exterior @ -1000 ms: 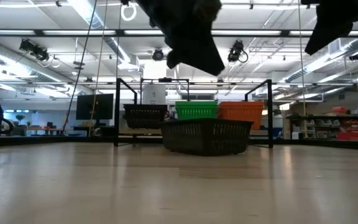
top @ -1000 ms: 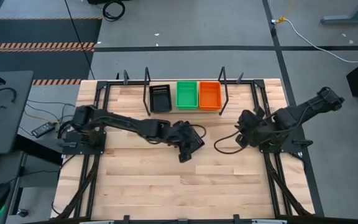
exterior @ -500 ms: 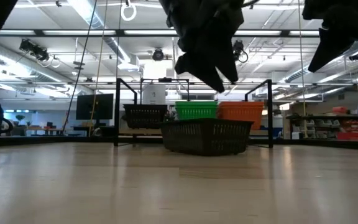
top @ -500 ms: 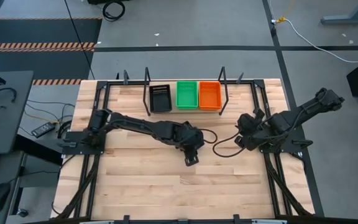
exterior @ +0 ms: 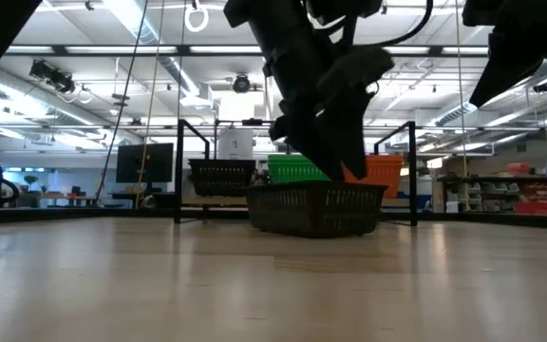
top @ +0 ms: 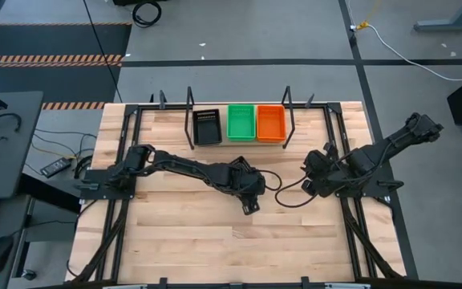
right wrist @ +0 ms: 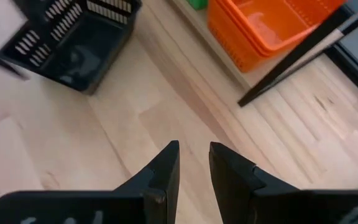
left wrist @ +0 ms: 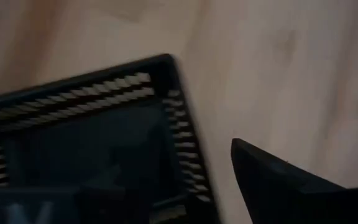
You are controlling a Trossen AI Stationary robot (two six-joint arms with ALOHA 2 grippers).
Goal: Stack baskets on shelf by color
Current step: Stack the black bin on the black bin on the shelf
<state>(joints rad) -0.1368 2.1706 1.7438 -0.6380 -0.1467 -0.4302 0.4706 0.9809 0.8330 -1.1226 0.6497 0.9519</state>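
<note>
Lowered left pincer [exterior: 335,157] reaches loose black basket [exterior: 316,209]; its grip can't be told.

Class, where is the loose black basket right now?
In the low view, the loose black basket sits on the tabletop in front of the shelf, under the left gripper.

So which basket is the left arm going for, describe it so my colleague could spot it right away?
Start at the table; at its far edge stands the shelf, holding the other baskets side by side. In front of it, on the bare wood right under the left gripper, sits a black basket. It is the only basket not on the shelf.
</note>
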